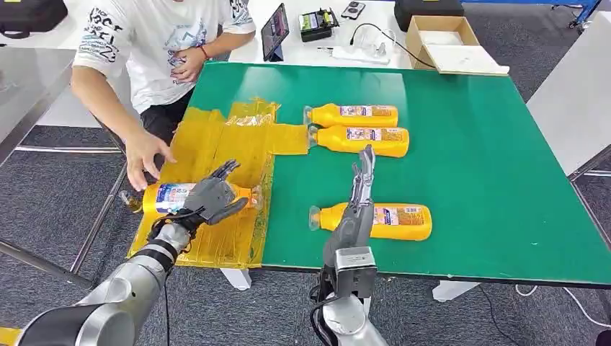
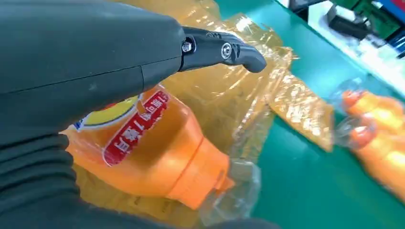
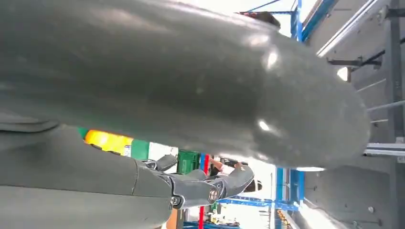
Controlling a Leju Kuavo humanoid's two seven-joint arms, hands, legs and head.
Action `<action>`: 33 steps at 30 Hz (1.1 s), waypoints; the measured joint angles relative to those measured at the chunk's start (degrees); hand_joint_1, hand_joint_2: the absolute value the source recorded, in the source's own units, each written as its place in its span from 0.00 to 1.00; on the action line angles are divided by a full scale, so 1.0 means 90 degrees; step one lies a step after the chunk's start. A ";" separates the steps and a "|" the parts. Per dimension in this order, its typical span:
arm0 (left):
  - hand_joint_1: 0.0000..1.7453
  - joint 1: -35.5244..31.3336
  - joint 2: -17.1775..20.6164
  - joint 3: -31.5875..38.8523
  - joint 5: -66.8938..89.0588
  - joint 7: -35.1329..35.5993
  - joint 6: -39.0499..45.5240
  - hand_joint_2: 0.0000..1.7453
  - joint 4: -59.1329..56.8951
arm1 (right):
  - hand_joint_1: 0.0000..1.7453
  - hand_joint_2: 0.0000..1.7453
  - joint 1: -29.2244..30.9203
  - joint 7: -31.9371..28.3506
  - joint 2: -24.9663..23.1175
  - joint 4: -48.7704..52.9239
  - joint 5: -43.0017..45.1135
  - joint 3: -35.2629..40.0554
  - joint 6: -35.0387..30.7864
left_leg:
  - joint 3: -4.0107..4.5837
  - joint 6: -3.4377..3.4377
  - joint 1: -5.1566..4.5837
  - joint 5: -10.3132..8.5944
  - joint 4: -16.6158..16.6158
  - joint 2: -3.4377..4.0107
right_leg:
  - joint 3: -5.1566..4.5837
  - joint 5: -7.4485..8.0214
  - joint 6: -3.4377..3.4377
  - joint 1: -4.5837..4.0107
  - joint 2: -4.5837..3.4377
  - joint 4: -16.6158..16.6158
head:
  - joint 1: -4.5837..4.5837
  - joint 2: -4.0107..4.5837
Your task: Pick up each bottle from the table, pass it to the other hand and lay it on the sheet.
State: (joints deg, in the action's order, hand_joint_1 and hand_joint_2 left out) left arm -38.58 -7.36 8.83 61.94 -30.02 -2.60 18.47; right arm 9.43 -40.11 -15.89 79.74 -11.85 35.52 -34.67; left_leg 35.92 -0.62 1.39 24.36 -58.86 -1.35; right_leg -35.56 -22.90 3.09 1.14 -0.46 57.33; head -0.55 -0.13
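The left hand [image 1: 211, 198] is open over a bottle [image 1: 173, 197] lying on the sheet [image 1: 216, 144] at nine o'clock, where it should be released gently, while the right hand [image 1: 358, 198] is held with fingers apart.

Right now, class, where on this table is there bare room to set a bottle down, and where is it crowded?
Free: the green table right of the three loose bottles, and the yellow sheet above the left hand. Crowded: the sheet's near end, with the bottle and a person's hand.
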 measured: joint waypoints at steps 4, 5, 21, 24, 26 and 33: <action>0.00 0.0093 -0.0286 0.0730 -0.1982 -0.0820 0.0257 1.00 0.0232 | 0.00 1.00 0.0003 0.0028 -0.0019 -0.0218 -0.0500 -0.0043 0.0184 | 0.0009 0.0001 0.0000 -0.0001 -0.0001 0.0004 | -0.0012 0.0004 0.0001 -0.0001 -0.0001 0.0000 | 0.0002 0.0000; 0.00 0.0152 -0.0411 0.0939 -0.2530 -0.0895 0.0550 1.00 0.0441 | 0.00 1.00 0.0005 0.0158 -0.0019 -0.0360 -0.0901 -0.0078 0.0285 | 0.0012 0.0001 0.0000 -0.0001 -0.0001 0.0009 | -0.0017 0.0006 0.0002 0.0000 -0.0002 0.0000 | 0.0000 0.0000; 0.00 0.3245 -0.0964 -0.1693 -0.3924 -0.0912 0.4725 1.00 0.6468 | 0.00 1.00 0.0420 0.2341 0.1096 -0.1982 -0.4529 -0.1948 0.1076 | 0.0057 0.0027 -0.0015 0.0022 -0.0005 -0.0003 | -0.0047 0.0001 0.0010 0.0012 0.0005 -0.0019 | -0.0002 0.0000; 0.00 0.3462 -0.0996 -0.1887 -0.3895 -0.0912 0.4725 1.00 0.6878 | 0.00 1.00 0.0460 0.2346 0.1253 -0.1987 -0.4561 -0.2084 0.1110 | 0.0055 0.0027 -0.0013 0.0022 -0.0004 0.0002 | -0.0050 0.0001 0.0010 0.0009 0.0005 -0.0018 | -0.0002 0.0000; 0.00 0.3542 -0.1003 -0.1959 -0.3895 -0.0912 0.4725 1.00 0.7055 | 0.00 1.00 0.0476 0.2353 0.1321 -0.1987 -0.4563 -0.2142 0.1117 | 0.0054 0.0027 -0.0008 0.0021 -0.0004 0.0004 | -0.0050 0.0001 0.0009 0.0004 0.0003 -0.0018 | -0.0005 0.0000; 0.00 0.3645 -0.1040 -0.2042 -0.3895 -0.0912 0.4725 1.00 0.7320 | 0.00 1.00 0.0481 0.2361 0.1435 -0.1987 -0.4566 -0.2222 0.1120 | 0.0054 0.0026 -0.0005 0.0020 -0.0004 0.0006 | -0.0050 0.0000 0.0009 0.0003 0.0002 -0.0018 | -0.0002 0.0000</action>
State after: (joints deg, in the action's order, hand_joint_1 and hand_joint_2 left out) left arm -5.77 -16.72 -9.55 26.88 -38.23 39.93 84.35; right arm 13.76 -18.86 -2.97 61.86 -52.94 15.52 -24.59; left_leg 36.41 -0.39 1.34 24.55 -58.89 -1.29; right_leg -36.01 -22.90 3.17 1.17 -0.44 57.17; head -0.57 -0.13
